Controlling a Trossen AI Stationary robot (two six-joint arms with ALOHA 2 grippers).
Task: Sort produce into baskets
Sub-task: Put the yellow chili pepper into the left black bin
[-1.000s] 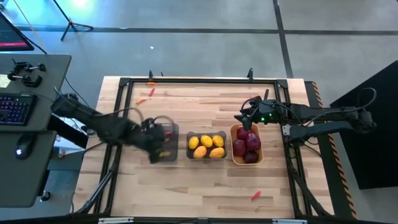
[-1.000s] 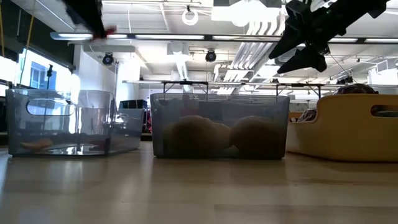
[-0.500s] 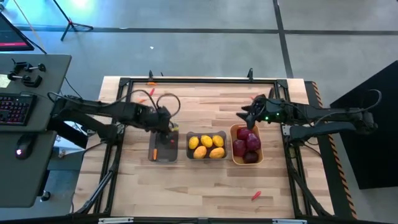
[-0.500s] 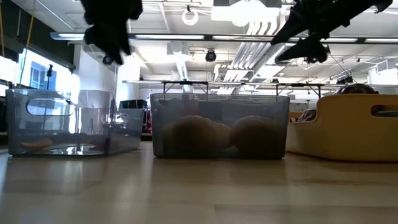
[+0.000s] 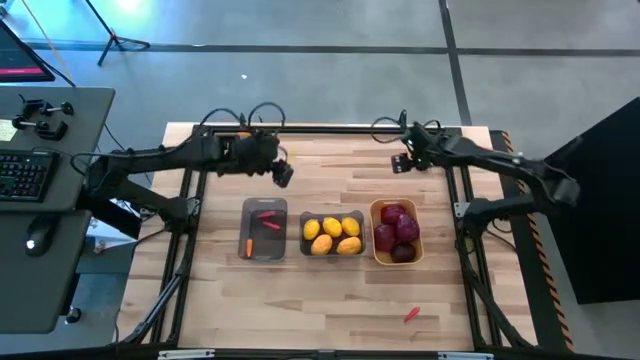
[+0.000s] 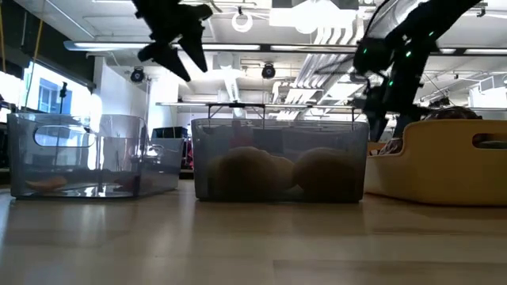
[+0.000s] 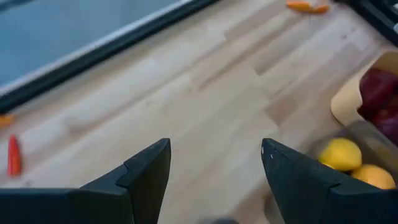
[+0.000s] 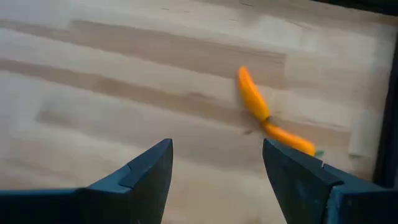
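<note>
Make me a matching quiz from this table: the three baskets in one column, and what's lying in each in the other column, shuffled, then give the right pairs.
Column one:
1. left grey basket
2. middle grey basket
3. orange-yellow basket

Column two:
A. dark red apples
B. thin red-orange peppers
C. yellow lemons

Pairs: 1-B, 2-C, 3-A.
</note>
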